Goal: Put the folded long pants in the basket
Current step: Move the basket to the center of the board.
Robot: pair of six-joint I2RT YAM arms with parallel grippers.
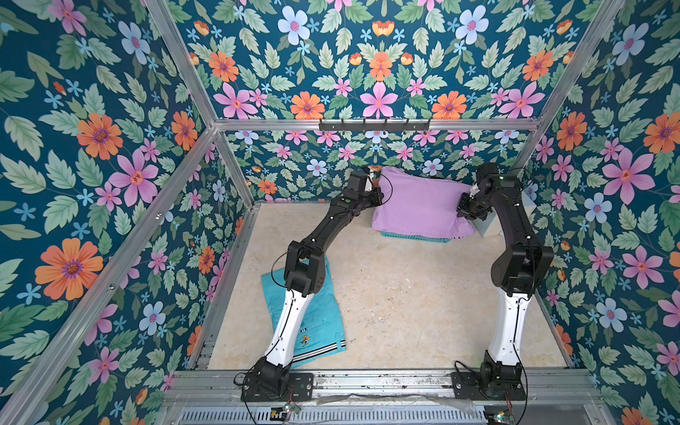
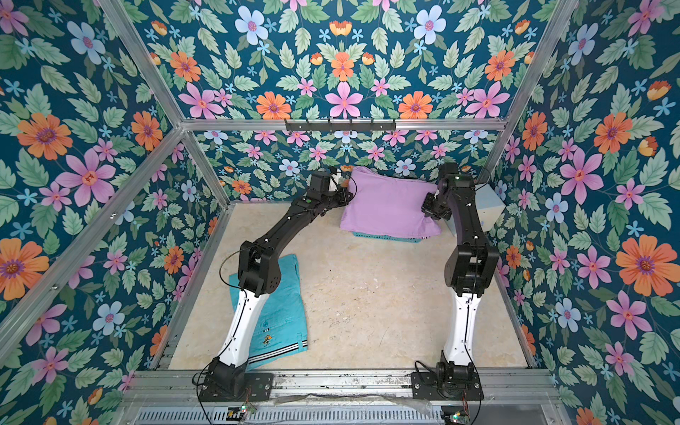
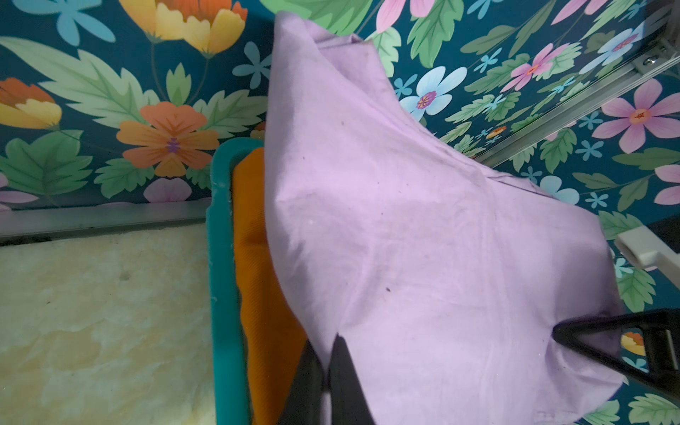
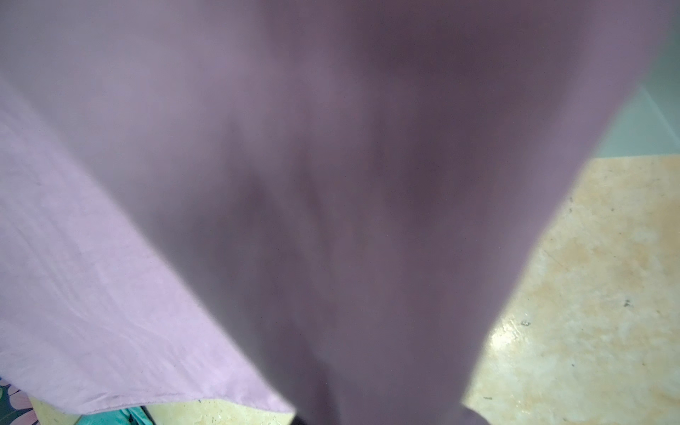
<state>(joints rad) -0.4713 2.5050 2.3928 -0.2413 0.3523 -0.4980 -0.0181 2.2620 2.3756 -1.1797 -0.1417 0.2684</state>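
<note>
Holding the lilac pants stretched between them, the left fingers and right fingers are each clamped shut on an opposite edge, so the folded cloth sags like a sling over the teal basket at the far end of the surface. That two-sided grip looks meant to stop the fold spilling open on the way down. Orange pants already lie inside, against the basket's rim. Turquoise pants lie flat on the surface, partly under the left arm and well apart from the basket, evidently next in line.
</note>
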